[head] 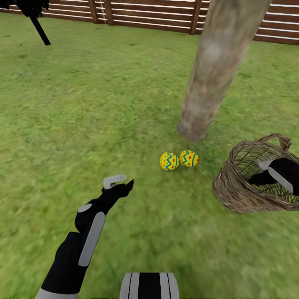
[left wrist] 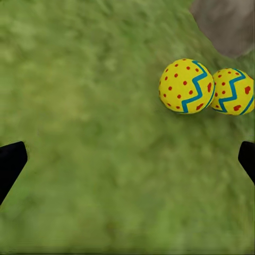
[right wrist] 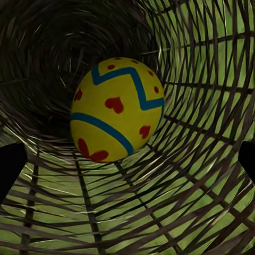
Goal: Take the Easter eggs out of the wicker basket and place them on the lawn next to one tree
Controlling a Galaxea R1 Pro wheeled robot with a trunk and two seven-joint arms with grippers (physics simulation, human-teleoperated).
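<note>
Two yellow Easter eggs (head: pixel 169 161) (head: pixel 189 158) with blue zigzags lie touching on the lawn (head: pixel 104 104), just in front of the tree trunk's base (head: pixel 192 126). My left gripper (head: pixel 122 183) hovers open over the grass, short of them. In the left wrist view both eggs (left wrist: pixel 187 86) (left wrist: pixel 232 91) lie ahead and off to one side of the open left gripper (left wrist: pixel 127 159). The wicker basket (head: pixel 232 187) stands upright at the right. My right gripper (head: pixel 259 178) reaches into it, open (right wrist: pixel 127 159), with a third egg (right wrist: pixel 118 109) straight ahead against the woven wall (right wrist: pixel 186 202).
A brown slat fence (head: pixel 158 16) runs along the back of the garden. A dark conifer (head: pixel 35 16) stands at the far left corner. The tree trunk (head: pixel 220 58) leans up through the view between the eggs and the fence. Open grass spreads left and in front.
</note>
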